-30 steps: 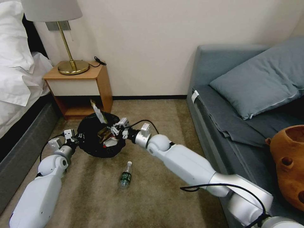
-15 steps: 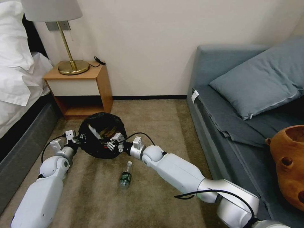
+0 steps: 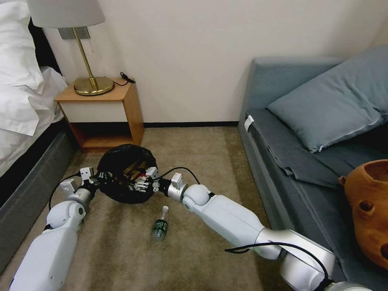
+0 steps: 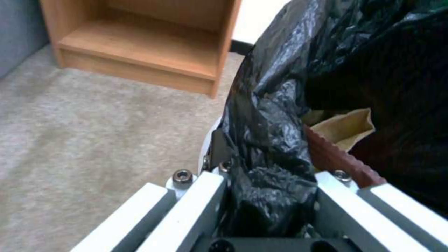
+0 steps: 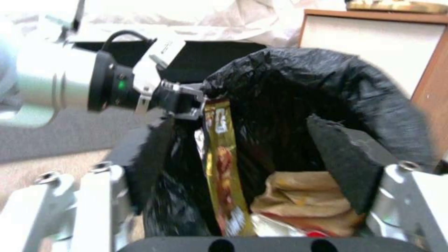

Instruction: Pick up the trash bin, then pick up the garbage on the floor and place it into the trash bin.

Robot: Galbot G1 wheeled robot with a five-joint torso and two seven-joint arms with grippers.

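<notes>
Left end effector (image 3: 98, 178) is clamped on the trash bin (image 3: 126, 171) rim at centre-left; right end effector (image 3: 142, 182), fingers apart, sits over the bin; 3 items inside (wrapper (image 5: 223, 168) included); bottle (image 3: 160, 223) remains on the carpet.

Even, soft indoor light; wrist views blurred, perhaps by motion; head view's edges bend.

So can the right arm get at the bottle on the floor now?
Probably yes. The right gripper is open over the bin, and the bottle lies on bare carpet just beside that arm, nothing covering it.
</notes>
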